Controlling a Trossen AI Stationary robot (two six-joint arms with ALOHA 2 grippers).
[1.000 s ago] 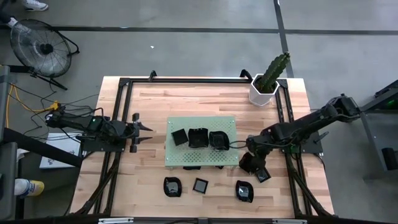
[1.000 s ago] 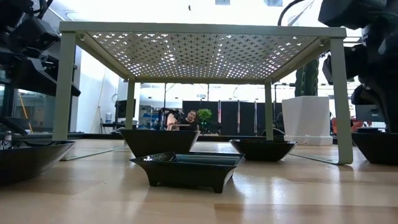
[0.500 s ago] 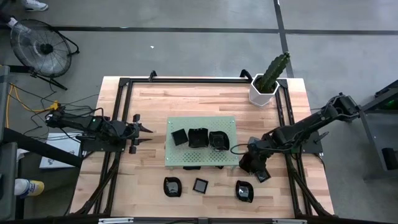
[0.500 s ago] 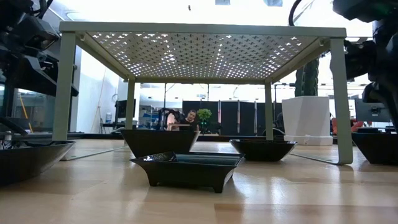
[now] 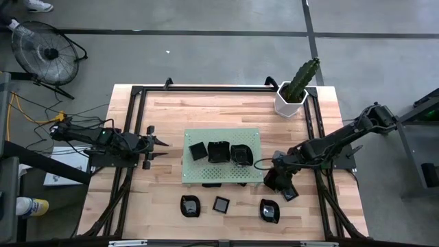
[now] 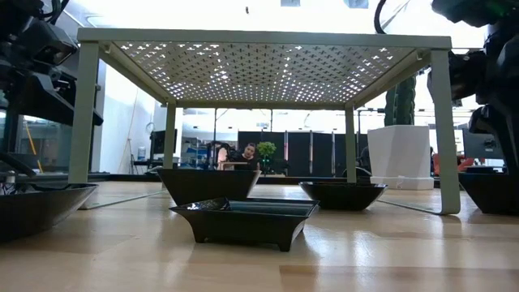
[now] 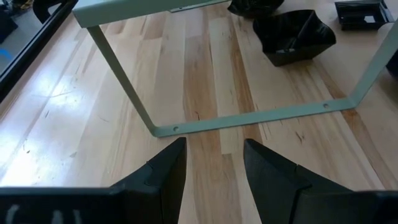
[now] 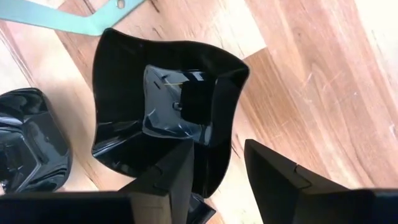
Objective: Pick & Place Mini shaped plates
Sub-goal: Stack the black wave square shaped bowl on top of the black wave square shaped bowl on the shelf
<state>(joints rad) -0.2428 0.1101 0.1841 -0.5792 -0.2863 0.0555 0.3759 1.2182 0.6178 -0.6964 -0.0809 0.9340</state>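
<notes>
The wooden table [image 5: 171,116] carries a green board [image 5: 206,171] mid-way, three plates on top. At far left, the left gripper [image 5: 156,146] waits, fingers apart, holding nothing. Off the board's right edge, the right gripper [image 8: 214,165] straddles the near rim of a square plate [image 8: 165,106], fingers spread, not clamped. That plate lies directly ahead of it; the right arm is plainly nearer.

the right tool [image 8: 217,165] has stayed beside the green perforated board's corner post, and its fingers [image 8: 166,174] have parted. one finger now sits inside the glossy black wavy-edged dish [image 8: 158,106], the other outside its rim, with the dish resting on the wooden tabletop [image 8: 311,93] just below the tool.
</notes>
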